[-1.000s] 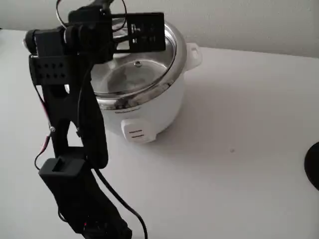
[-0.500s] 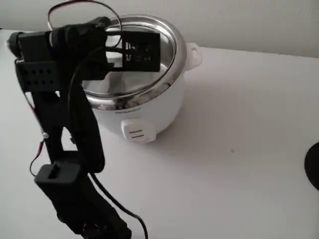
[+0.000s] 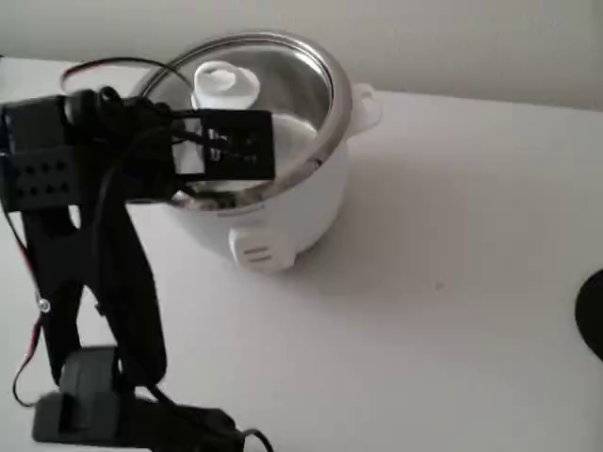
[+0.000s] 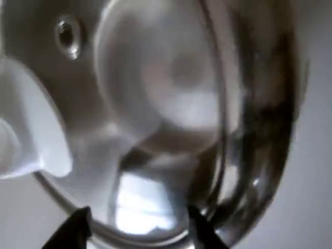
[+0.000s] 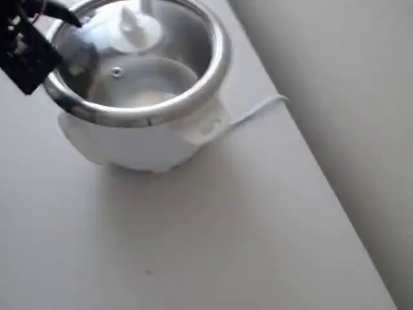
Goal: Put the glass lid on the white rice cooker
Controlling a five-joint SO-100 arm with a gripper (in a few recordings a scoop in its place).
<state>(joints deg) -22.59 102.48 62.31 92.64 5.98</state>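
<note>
Claw (image 4: 136,228): I saw both dark fingertips at the wrist view's lower edge, spread apart and gripping nothing. Lid (image 3: 247,89): lay inside the cooker's (image 3: 283,202) steel rim, white knob (image 3: 224,83) up. Cooker: stood on the white table (image 3: 452,301), arm (image 3: 94,245) in front.

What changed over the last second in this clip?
The arm drew back toward picture-left in the fixed view, and the gripper came off the knob, now uncovered. The glass lid sits on the rice cooker, which stayed put.
</note>
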